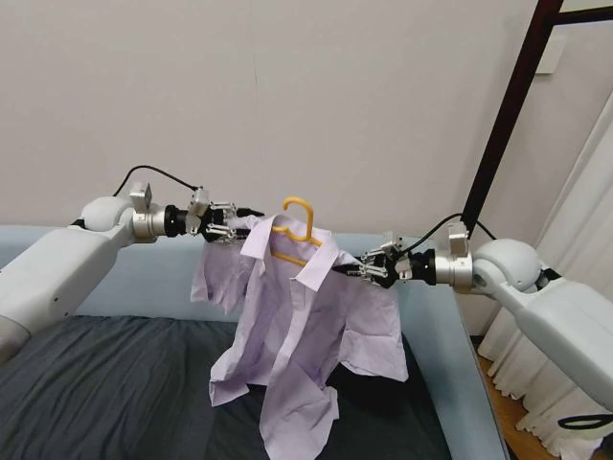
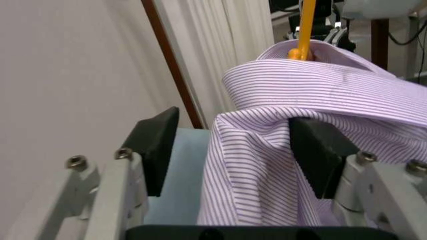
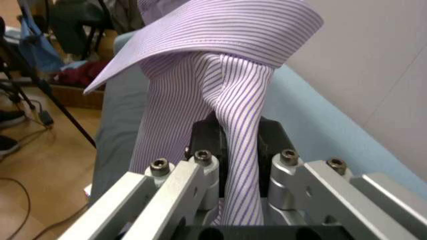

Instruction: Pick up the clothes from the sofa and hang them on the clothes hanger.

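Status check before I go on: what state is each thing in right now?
Left tool: open, shirt cloth between its pads.
Right tool: shut on the shirt near the collar.
Shirt: draped on the hanger, held above the sofa.
Hanger: inside the collar, hook in open air.

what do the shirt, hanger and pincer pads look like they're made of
Shirt: thin woven cloth, probably cotton or a blend; fine lilac stripes, soft creases, matte.
Hanger: yellow, smooth, slightly glossy, likely plastic or coated wire.
Pads of the left pincer: black, matte, perhaps rubber or plastic, mounted on bare metal with bolts.
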`<state>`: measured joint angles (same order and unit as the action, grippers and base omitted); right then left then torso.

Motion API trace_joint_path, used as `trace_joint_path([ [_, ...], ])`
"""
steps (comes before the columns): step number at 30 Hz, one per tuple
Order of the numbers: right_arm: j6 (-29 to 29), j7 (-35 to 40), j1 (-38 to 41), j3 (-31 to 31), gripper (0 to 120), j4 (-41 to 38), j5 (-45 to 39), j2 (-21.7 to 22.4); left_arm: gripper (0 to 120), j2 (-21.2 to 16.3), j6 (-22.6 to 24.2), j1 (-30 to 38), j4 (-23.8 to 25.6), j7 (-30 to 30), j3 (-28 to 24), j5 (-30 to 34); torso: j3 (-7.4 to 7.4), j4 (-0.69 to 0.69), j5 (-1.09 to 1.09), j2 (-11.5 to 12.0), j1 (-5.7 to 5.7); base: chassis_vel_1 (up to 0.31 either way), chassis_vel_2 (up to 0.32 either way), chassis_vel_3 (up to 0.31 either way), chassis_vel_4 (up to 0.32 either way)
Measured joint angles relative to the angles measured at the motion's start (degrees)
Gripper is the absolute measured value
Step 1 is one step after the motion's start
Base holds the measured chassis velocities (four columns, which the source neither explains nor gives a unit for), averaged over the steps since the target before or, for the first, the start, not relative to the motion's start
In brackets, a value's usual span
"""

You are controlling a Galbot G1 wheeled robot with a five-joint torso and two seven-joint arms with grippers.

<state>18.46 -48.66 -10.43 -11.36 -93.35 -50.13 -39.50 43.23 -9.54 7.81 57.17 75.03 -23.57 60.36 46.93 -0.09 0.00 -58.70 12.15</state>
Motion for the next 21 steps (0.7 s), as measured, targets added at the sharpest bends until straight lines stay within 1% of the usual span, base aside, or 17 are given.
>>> trace_joint_path([
  [2, 1.64, 0.69, 1.66, -0.06, 8, -1.16, -3.14, 1.81, 77, -1.53, 0.00, -1.18, 0.79, 0.00, 0.98, 2.72, 0.00, 0.02, -0.02, 0.00, 0.00, 0.000, 0.000, 0.000, 0.000],
  [3, 1.64, 0.69, 1.66, -0.06, 8, -1.16, -3.14, 1.81, 77, -1.53, 0.00, -1.18, 0.79, 0.00, 0.98, 2.72, 0.00, 0.02, -0.02, 0.00, 0.00, 0.000, 0.000, 0.000, 0.000],
  [7, 3.20, 1.09, 5.47, -1.57, 8, -2.13, -4.75, 5.02, 93, -3.45, 0.16, -4.15, 2.78, -1.51, 4.13, 9.87, 0.00, 0.00, -0.02, 0.00, -0.01, 0.000, 0.000, 0.000, 0.000],
  [8, 3.20, 1.09, 5.47, -1.57, 8, -2.13, -4.75, 5.02, 93, -3.45, 0.16, -4.15, 2.78, -1.51, 4.13, 9.87, 0.00, 0.00, -0.02, 0.00, -0.01, 0.000, 0.000, 0.000, 0.000],
  [9, 3.52, 1.09, 6.75, -1.84, 8, -2.15, -5.14, 5.59, 97, -3.76, 0.17, -5.40, 3.53, -2.32, 5.63, 11.86, 0.00, -0.01, -0.01, 0.00, -0.01, 0.000, 0.000, 0.000, 0.000],
  [12, 4.13, 1.23, 10.08, -2.46, 8, -2.05, -5.89, 6.13, 100, -4.55, 0.33, -8.68, 5.80, -4.24, 9.78, 15.01, 0.00, -0.01, -0.01, 0.00, -0.01, 0.000, 0.000, 0.000, 0.000],
  [13, 4.13, 1.23, 10.08, -2.46, 8, -2.05, -5.89, 6.13, 100, -4.55, 0.33, -8.68, 5.80, -4.24, 9.78, 15.01, 0.00, -0.01, -0.01, 0.00, -0.01, 0.000, 0.000, 0.000, 0.000],
  [15, 4.61, 1.80, 11.90, -2.65, 8, -1.92, -6.57, 6.18, 100, -5.58, 1.40, -11.39, 8.21, -5.31, 12.45, 16.31, 0.00, 0.00, -0.02, 0.00, -0.01, 0.000, 0.000, 0.000, 0.000],
  [17, 5.01, 2.46, 12.50, -2.58, 8, -1.84, -7.42, 5.89, 100, -6.74, 2.65, -15.13, 11.50, -6.65, 15.39, 16.55, 0.00, 0.00, -0.01, 0.00, -0.01, 0.000, 0.000, 0.000, 0.000],
  [18, 5.01, 2.46, 12.50, -2.58, 8, -1.84, -7.42, 5.89, 100, -6.74, 2.65, -15.13, 11.50, -6.65, 15.39, 16.55, 0.00, 0.00, -0.01, 0.00, -0.01, 0.000, 0.000, 0.000, 0.000],
  [20, 5.09, 2.75, 12.31, -2.33, 8, -1.83, -7.90, 5.65, 100, -7.47, 2.96, -17.45, 13.50, -7.77, 16.84, 16.15, 0.00, 0.01, -0.02, 0.00, -0.01, 0.000, 0.000, 0.000, 0.000],
  [21, 5.11, 3.17, 11.78, -2.05, 8, -1.82, -8.36, 5.41, 100, -8.11, 3.08, -19.43, 15.26, -8.46, 17.89, 15.76, 0.00, 0.01, -0.02, 0.00, -0.01, 0.000, 0.000, 0.000, 0.000],
])
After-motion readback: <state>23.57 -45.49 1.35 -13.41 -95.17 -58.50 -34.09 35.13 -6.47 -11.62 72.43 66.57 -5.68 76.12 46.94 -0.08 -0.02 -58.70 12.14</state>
